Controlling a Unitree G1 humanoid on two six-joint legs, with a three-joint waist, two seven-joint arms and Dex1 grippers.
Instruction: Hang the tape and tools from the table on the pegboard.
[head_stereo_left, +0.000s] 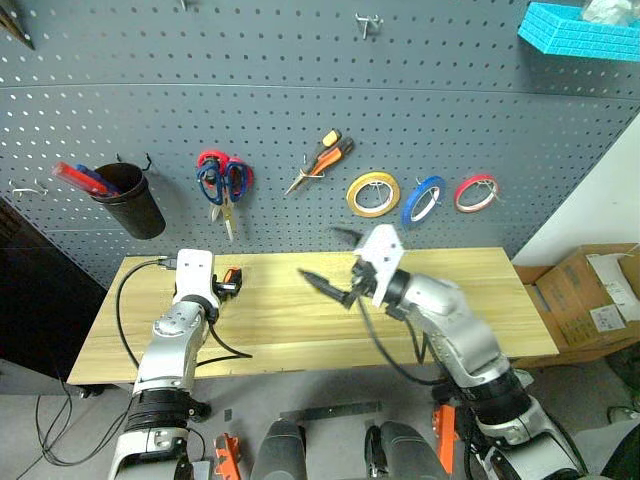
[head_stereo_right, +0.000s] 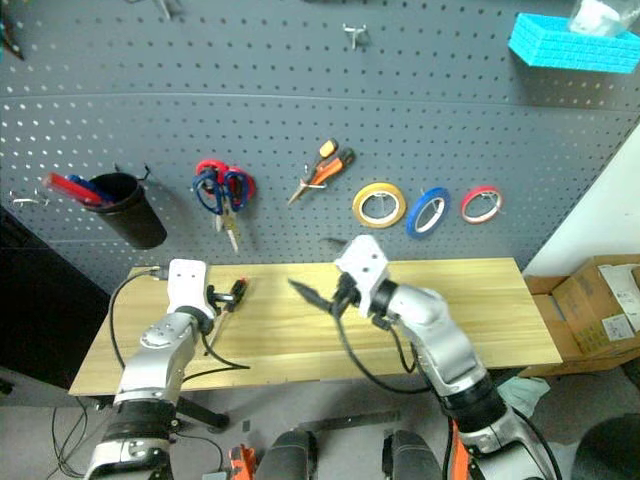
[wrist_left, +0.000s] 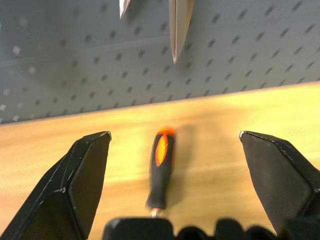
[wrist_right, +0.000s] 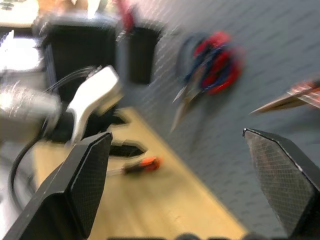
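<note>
So the screwdriver (wrist_left: 161, 167) is left lying on the table (head_stereo_left: 470, 300), near the back edge toward the left end, orange-and-black haft and all, with nothing gripping it. The left gripper (head_stereo_left: 231, 283) is spread wide right over it, one black finger seen on either side of the haft in the left wrist view, no contact that can be made out. The right gripper (head_stereo_left: 325, 287) is held above the middle of the tabletop, also spread wide and holding nothing. Up on the pegboard (head_stereo_left: 300, 120) the blue tape (head_stereo_left: 424, 198) is hung between a yellow tape roll (head_stereo_left: 373, 194) and a red tape roll (head_stereo_left: 476, 192), the pliers (head_stereo_left: 322, 158) are hung left of those, and the scissors (head_stereo_left: 224, 184) are bunched on one hook further left.
</note>
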